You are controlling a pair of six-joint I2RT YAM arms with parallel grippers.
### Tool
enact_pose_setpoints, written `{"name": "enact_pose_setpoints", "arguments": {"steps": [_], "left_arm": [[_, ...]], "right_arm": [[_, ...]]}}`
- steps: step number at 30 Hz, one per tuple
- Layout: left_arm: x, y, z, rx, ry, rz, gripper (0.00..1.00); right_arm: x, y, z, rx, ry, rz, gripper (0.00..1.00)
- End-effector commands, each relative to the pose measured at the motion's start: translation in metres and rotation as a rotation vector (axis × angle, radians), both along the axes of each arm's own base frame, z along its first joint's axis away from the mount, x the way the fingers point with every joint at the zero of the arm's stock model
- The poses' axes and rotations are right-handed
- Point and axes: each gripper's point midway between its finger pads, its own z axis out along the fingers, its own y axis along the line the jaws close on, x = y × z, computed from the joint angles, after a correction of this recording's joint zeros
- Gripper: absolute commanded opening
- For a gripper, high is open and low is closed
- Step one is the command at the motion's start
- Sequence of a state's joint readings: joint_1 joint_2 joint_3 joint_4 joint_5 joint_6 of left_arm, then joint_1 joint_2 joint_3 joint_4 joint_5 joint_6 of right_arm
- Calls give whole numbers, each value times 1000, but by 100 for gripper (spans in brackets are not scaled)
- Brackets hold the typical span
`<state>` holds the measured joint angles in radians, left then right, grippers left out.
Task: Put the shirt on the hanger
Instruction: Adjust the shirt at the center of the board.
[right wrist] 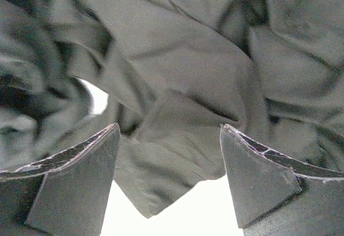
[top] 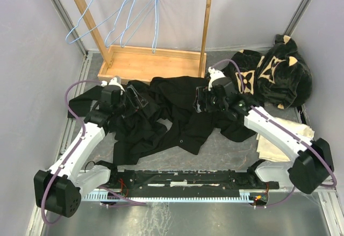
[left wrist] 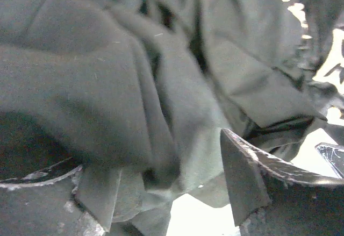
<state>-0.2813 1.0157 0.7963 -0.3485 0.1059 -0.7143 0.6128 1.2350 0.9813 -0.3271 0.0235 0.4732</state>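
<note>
At frame centre, the crumpled shirt [top: 180, 120] is straddled by the left gripper [left wrist: 151, 149] and right gripper [right wrist: 169, 125], both spread wide, nothing clenched.

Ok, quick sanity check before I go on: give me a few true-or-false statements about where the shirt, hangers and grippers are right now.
1. The hangers hang on the wooden rack. True.
2. The shirt is already on a hanger. False: it lies crumpled on the table.
3. The left gripper and the right gripper are both above black cloth. True.
4. The right gripper is shut. False: its fingers stand apart, with cloth below them.
5. The flowered garment lies on the left side. False: it sits in the back right corner.
</note>
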Motion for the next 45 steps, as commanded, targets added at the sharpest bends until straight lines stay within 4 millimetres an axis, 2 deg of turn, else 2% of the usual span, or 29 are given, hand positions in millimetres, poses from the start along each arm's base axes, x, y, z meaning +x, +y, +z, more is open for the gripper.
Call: {"name": "enact_pose_setpoints", "arguments": {"steps": [1, 5, 8, 11, 15, 18, 22, 23, 27, 29, 32, 36, 39, 43, 45], "left_arm": [[-8, 36, -10, 95, 25, 135, 83], [-12, 57, -15, 161, 59, 177, 85], [-14, 65, -21, 185, 79, 188, 85], [-15, 62, -27, 176, 96, 158, 83], [-15, 59, -36, 171, 114, 129, 80], [-14, 54, -40, 161, 125, 103, 79], [-16, 47, -48, 126, 145, 62, 77], [-16, 46, -50, 119, 150, 56, 76], [-15, 48, -57, 105, 164, 41, 67], [-14, 51, -59, 99, 173, 32, 63], [-14, 53, -62, 97, 183, 19, 55], [-16, 49, -67, 87, 202, -10, 42], [-17, 50, -63, 91, 200, -11, 40], [-17, 57, -45, 111, 161, 24, 40], [-18, 62, -31, 125, 127, 47, 44]], "right_arm": [[16, -41, -9, -268, -35, -76, 87], [38, -44, -29, -331, -1, -100, 92], [53, -39, -58, -346, 59, -92, 93], [65, -36, -86, -305, 139, -87, 91], [70, -28, -114, -292, 195, -69, 90], [64, -20, -125, -269, 229, -52, 89], [46, -7, -134, -277, 243, -27, 85], [41, -2, -135, -279, 246, -16, 82], [13, 11, -155, -279, 289, 7, 54], [-3, 19, -160, -269, 297, 20, 45], [-30, 35, -158, -262, 292, 61, 35], [-60, 68, -136, -194, 247, 164, 28], [-79, 103, -113, -119, 201, 258, 28], [-90, 146, -85, -71, 137, 363, 29], [-91, 168, -58, 12, 107, 410, 30]]}}
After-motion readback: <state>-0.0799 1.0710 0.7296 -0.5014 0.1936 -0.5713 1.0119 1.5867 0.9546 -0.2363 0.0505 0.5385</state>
